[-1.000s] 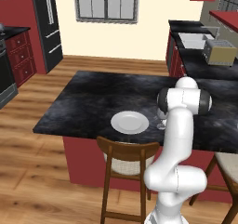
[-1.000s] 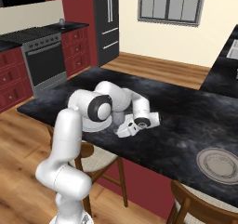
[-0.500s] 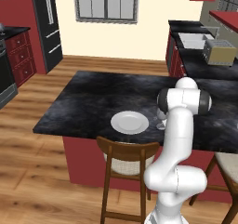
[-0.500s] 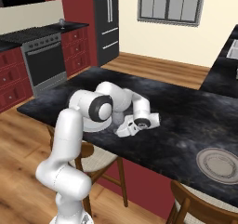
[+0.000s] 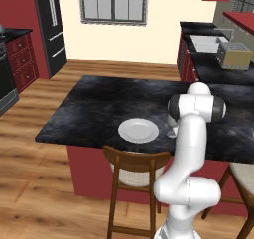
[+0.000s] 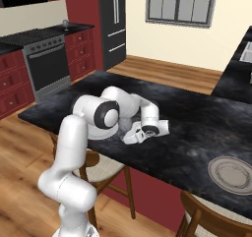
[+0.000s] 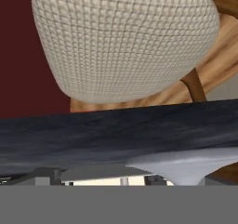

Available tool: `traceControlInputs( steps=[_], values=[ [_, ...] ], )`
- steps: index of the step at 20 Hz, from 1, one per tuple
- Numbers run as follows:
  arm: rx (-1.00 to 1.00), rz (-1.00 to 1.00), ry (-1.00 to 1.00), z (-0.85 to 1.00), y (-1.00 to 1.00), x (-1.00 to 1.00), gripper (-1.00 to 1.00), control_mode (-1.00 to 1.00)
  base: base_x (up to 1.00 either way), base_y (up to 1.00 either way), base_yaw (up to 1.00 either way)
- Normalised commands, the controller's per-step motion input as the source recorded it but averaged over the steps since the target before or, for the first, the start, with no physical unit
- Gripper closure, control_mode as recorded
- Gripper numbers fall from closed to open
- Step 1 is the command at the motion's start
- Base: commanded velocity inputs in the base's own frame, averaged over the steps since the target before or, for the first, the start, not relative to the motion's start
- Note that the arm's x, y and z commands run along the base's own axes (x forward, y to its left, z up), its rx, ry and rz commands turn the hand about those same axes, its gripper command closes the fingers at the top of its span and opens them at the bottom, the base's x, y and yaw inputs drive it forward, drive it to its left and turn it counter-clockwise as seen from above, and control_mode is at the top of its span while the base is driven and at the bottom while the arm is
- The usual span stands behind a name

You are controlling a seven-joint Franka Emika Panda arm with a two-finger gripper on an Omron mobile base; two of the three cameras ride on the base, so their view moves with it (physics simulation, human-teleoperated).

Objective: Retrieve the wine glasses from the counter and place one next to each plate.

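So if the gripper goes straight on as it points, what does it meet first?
Probably the wine glass on the counter, right at the fingers; the gripper points low across the stone, the white plate off to one side. Depth is unclear.

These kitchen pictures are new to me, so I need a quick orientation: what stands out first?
The white arm folds low over the black marbled island counter, its open hand close to the stone. A white plate lies at the near edge above a wooden stool, and a grey patterned plate lies further along.
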Motion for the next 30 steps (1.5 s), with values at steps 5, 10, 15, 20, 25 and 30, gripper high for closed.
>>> traceControlInputs(
  steps=[5,10,15,20,25,30],
  values=[
    [-0.03,0.08,0.0,-0.21,0.06,-0.45,-1.0,-1.0,0.0,0.0,0.0],
    [-0.02,0.15,0.0,-0.28,0.15,-0.5,-1.0,-1.0,0.0,0.0,0.0],
    [-0.01,0.0,0.0,-0.22,-0.08,0.64,-1.0,-1.0,0.0,0.0,0.0],
    [0.0,-0.17,-0.02,-0.21,-0.17,0.44,-1.0,-1.0,0.0,0.0,0.0],
    [0.0,0.0,0.0,-0.44,0.0,-0.9,-1.0,-1.0,0.0,0.0,0.0],
    [0.0,0.02,-0.01,-0.14,-0.04,0.18,-1.0,-1.0,0.0,0.0,0.0]
  ],
)
